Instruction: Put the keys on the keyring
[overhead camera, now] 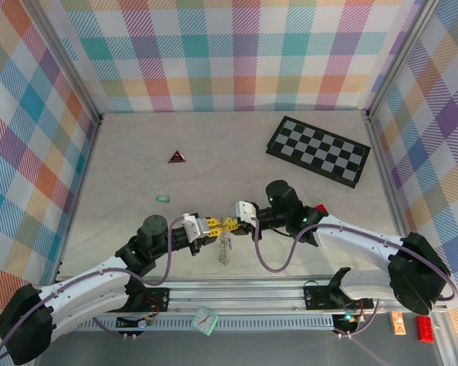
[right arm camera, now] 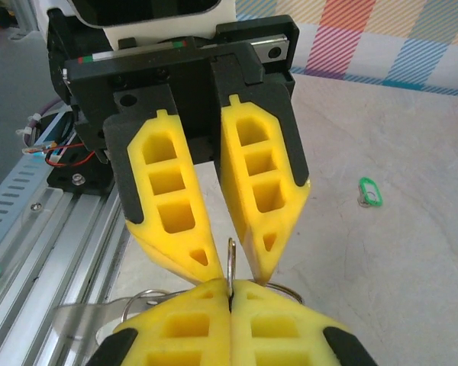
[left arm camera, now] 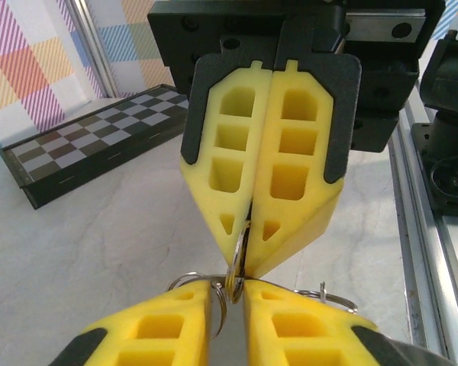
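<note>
The right pincer [right arm camera: 229, 293] is closed tight on the keyring [right arm camera: 231, 259], whose thin metal edge stands up from between its tips. The left pincer [right arm camera: 234, 263] is set tip to tip against it, jaws narrowly apart, with the ring's edge between them. The keys [overhead camera: 225, 248] are seen hanging in a bunch below the meeting tips, over the near part of the table [overhead camera: 137, 145]. A small green tag [overhead camera: 162, 198] lies left of the pincers. A red-and-black triangle [overhead camera: 176, 157] is farther back, and a chequered board [overhead camera: 318, 150] lies at the far right.
</note>
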Available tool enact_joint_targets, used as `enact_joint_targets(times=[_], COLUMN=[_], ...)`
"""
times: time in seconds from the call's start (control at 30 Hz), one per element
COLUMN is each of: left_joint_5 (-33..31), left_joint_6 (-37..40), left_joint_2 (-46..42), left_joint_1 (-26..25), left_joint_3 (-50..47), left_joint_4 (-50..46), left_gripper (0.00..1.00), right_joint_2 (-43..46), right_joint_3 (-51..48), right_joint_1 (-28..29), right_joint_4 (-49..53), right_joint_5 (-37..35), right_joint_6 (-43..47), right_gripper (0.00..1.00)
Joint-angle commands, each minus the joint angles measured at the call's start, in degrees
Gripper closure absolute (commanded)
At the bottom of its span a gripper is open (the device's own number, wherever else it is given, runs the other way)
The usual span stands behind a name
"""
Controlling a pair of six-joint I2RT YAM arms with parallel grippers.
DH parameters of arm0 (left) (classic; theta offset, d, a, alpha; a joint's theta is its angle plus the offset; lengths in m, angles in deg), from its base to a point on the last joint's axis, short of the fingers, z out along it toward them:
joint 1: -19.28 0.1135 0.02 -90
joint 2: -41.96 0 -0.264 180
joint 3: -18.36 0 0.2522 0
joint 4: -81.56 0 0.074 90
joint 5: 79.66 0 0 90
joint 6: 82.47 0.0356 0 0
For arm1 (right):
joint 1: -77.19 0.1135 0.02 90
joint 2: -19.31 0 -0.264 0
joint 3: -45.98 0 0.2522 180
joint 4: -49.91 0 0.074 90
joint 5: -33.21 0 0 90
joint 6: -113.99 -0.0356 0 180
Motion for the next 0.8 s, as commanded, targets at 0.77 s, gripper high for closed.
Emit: enact_joint_targets(times=[0.77], left_joint_5=[3.72], left_joint_6=[1.37], left_joint_2=[1.26], left_joint_1=[-0.61], left_joint_3=[2.05], left_joint_4=[-0.18], left_gripper=[1.0], right_joint_2=[2.61], right_joint_3=[4.25], right_joint_1=[0.17], right_joint_4=[10.9], right_joint_5=[-3.56], right_joint_6=[6.93], right_gripper=[0.81])
